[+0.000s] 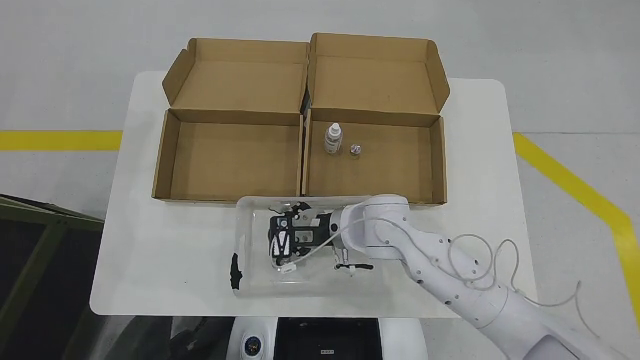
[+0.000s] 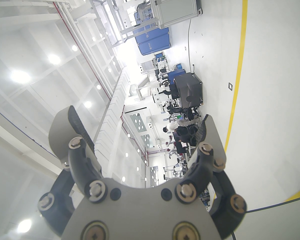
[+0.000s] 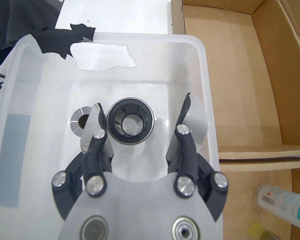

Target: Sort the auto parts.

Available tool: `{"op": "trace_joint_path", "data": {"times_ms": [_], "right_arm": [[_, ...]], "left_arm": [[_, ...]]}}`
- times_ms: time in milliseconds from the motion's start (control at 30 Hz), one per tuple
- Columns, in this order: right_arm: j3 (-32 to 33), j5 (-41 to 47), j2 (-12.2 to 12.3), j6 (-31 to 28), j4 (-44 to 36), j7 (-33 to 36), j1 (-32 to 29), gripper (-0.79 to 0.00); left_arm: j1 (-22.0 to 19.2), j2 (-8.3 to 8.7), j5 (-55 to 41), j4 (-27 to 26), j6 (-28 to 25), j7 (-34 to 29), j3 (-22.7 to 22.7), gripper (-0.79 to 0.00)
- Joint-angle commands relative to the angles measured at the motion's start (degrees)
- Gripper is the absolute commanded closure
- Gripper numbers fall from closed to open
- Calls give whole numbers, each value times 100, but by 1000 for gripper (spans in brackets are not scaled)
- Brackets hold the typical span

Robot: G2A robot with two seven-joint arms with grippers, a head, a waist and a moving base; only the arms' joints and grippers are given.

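Left gripper first: fingers spread wide, nothing between them, pointing out into the hall.

Now my right gripper. It's down inside the clear bin at the near edge of the desk, released and holding nothing. The black-rimmed bearing sleeve stands upright on the bin floor between the fingers. It sits hard against one finger, possibly touching, though I can't be sure from here; the other finger stands apart from it. Just outside that close finger is a silver bushing, partly hidden behind it.

On the bin wall ahead I see a torn white label with no writing, ragged black tape over the rim, and a blue-grey sticker on the side wall.

Beyond the bin, two open cardboard boxes sit side by side. The left box is bare cardboard. The right box holds a white bottle standing upright, with a small metal part just beside it. The bottle carries a printed label, too small for me to read.
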Motion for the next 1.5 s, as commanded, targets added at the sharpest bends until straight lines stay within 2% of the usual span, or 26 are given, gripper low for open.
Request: {"op": "trace_joint_path", "data": {"times_ms": [0,100,200,267,367,500,600,833,933,1000,1133,1467], "right_arm": [[-2,-56,-3,-12,10,14,-12,-477],[10,-104,-9,0,19,6,-41,-456],[19,-144,-20,29,26,-5,-60,-391],[6,-211,-32,55,37,-3,-61,-385],[-24,-273,-54,53,76,11,-50,-391],[-47,-336,-82,59,106,41,-38,-446],[-50,-355,-99,58,133,43,-40,-397],[-98,-375,-159,53,258,36,-8,-419],[-118,-366,-188,33,311,16,14,-379],[-124,-350,-204,14,347,-4,26,-302],[-96,-256,-226,-77,382,-109,42,0],[150,-62,-176,-392,80,-327,-69,0]], "left_arm": [[0,0,0,0,0,0,0,-785],[0,0,0,0,0,0,0,-785],[0,0,0,0,0,0,0,-785],[0,0,0,0,0,0,0,-785],[0,0,0,0,0,0,0,-785],[0,0,0,0,0,0,0,-785],[0,0,0,0,0,0,0,-785],[0,0,0,0,0,0,0,-785],[0,0,0,0,0,0,0,-785],[0,0,0,0,0,0,0,-785],[0,0,0,0,0,0,0,-785],[0,0,0,0,0,0,0,-785]]}}
